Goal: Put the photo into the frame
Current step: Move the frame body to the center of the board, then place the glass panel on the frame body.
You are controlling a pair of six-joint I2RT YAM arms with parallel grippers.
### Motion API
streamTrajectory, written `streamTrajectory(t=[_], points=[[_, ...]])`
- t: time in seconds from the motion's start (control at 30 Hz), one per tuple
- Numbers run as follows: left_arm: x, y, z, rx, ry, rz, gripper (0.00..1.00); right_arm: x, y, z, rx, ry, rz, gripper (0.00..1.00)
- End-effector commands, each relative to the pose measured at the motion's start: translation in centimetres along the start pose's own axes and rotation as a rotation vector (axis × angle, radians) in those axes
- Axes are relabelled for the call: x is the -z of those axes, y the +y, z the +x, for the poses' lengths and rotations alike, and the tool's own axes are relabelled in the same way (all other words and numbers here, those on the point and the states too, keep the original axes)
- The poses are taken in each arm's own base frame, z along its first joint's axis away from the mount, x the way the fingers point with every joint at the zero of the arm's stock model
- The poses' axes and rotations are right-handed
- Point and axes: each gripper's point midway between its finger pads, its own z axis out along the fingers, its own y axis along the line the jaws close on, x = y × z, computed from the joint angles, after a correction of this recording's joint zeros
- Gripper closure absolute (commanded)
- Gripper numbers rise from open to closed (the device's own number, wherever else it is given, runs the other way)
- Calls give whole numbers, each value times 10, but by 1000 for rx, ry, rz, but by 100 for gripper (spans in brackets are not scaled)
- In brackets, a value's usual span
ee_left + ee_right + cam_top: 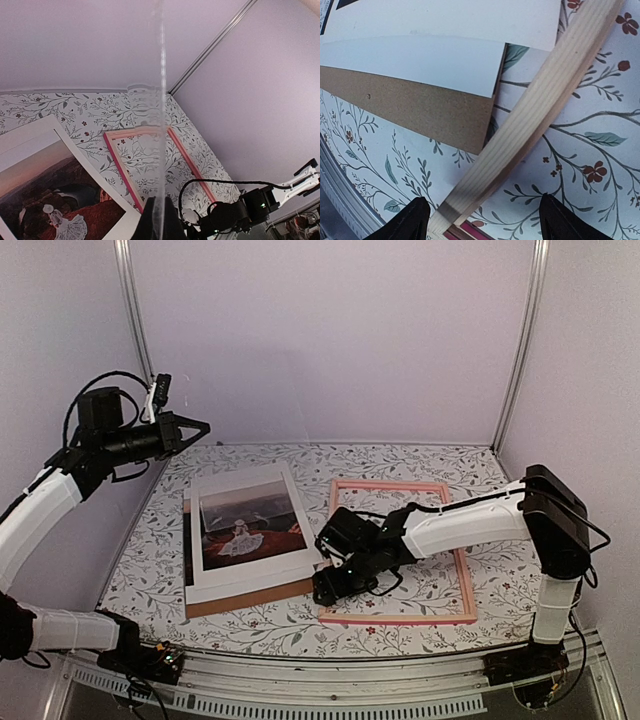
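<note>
Currently I log: counter [440,465], floral-print covering; pale lilac walls [330,340]; metal corner posts [520,340]. Photo [248,525], flat, left of centre, atop white mat [250,580] and brown backing board [230,602]. Frame [400,483], flat, just right of it. Right pincer [325,585], low over the frame's near left corner, jaws wide. Left pincer [195,427], raised by the left wall, closed on a thin clear sheet [161,150].

Frame [535,115] part bare grainy wood, part pink; backing board [420,110] matt brown; clear pane [161,150] glossy.
</note>
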Motion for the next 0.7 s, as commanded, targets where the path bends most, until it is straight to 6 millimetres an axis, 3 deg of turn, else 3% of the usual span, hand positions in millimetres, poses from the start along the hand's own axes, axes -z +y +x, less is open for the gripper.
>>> streamTrajectory(t=[0.0,0.1,0.2,0.37,0.53,0.67], points=[[-3,-17,-11,-31,-27,34,100,35,-15,-13,7,-74,48,20],[-5,-19,-11,-28,-28,32,100,59,-28,-20,-13,-126,69,20],[-7,-22,-9,-20,-21,38,100,83,-56,-19,-64,-172,120,20],[-16,-29,-1,-8,0,60,100,129,-124,-16,-193,-248,228,20],[-31,-49,8,17,24,132,100,174,-189,-17,-330,-341,275,20],[-48,-67,20,47,54,197,100,198,-235,-15,-418,-377,314,20]])
